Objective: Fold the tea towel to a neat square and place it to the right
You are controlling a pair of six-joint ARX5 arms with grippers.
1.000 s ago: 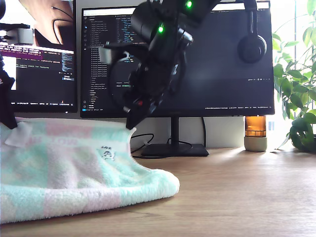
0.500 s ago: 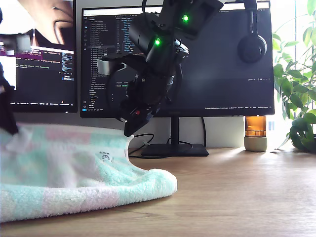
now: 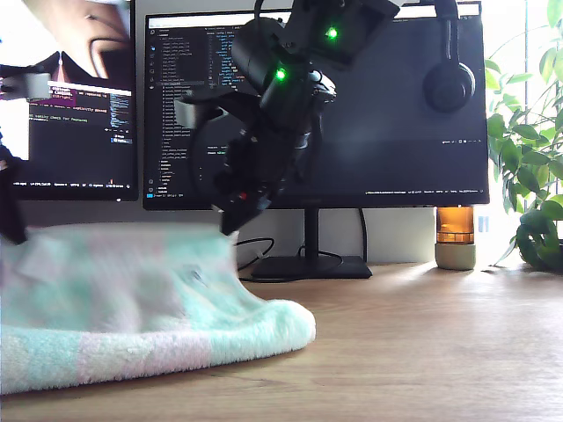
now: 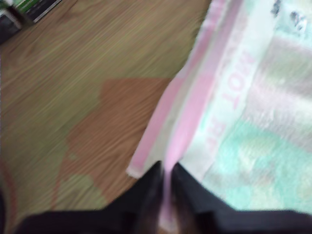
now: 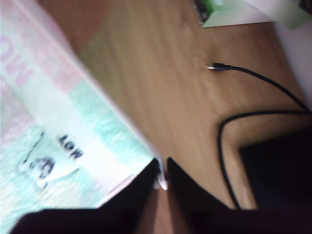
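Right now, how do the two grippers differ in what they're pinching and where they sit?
My first gripper pinches a pink-banded corner of the tea towel; my second gripper pinches a mint and white corner near a small printed figure. My second gripper shows fully in the exterior view, mid-frame before the monitor; my first is barely seen at that view's left edge. Both are shut on raised towel corners.

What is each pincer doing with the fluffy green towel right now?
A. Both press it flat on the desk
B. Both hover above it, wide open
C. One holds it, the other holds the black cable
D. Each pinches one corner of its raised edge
D: both wrist views show the jaws closed on a corner of the tea towel, my first gripper on the pink-banded corner and my second gripper on the other, with that edge lifted off the desk.
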